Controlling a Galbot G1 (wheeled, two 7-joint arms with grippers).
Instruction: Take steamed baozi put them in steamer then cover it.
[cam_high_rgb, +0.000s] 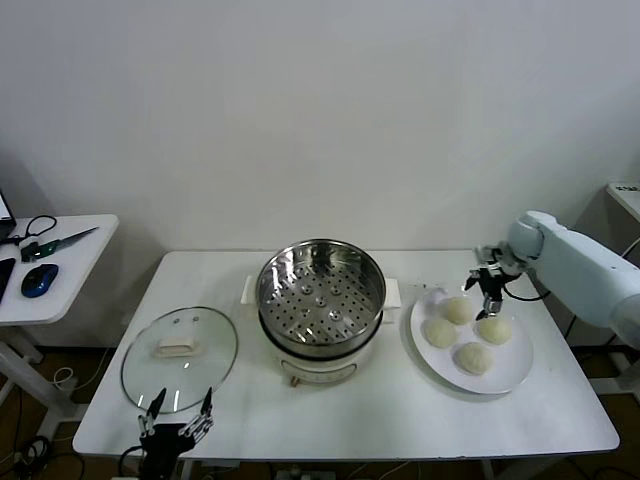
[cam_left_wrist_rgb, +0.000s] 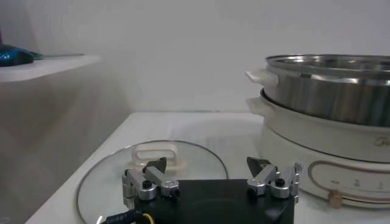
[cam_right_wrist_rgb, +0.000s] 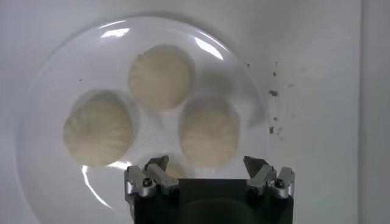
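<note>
Several cream-white baozi (cam_high_rgb: 459, 309) lie on a flat white plate (cam_high_rgb: 515, 375) at the table's right. In the right wrist view the baozi (cam_right_wrist_rgb: 209, 137) lie close together on the plate (cam_right_wrist_rgb: 55, 73), one partly hidden under the gripper. My right gripper (cam_high_rgb: 489, 290) hovers open over the plate's far side, with a bun just ahead of its jaws in the right wrist view (cam_right_wrist_rgb: 207, 167). The steel steamer (cam_high_rgb: 320, 295) stands uncovered and empty at the centre. The glass cover (cam_high_rgb: 180, 357) lies flat at the left. My left gripper (cam_high_rgb: 176, 410) is open by its near edge.
The left wrist view shows the cover (cam_left_wrist_rgb: 152, 167) just ahead of the open left gripper (cam_left_wrist_rgb: 210, 167), and the steamer (cam_left_wrist_rgb: 329, 91) beyond it. A side table (cam_high_rgb: 70, 250) with a blue mouse (cam_high_rgb: 38, 280) stands farther left.
</note>
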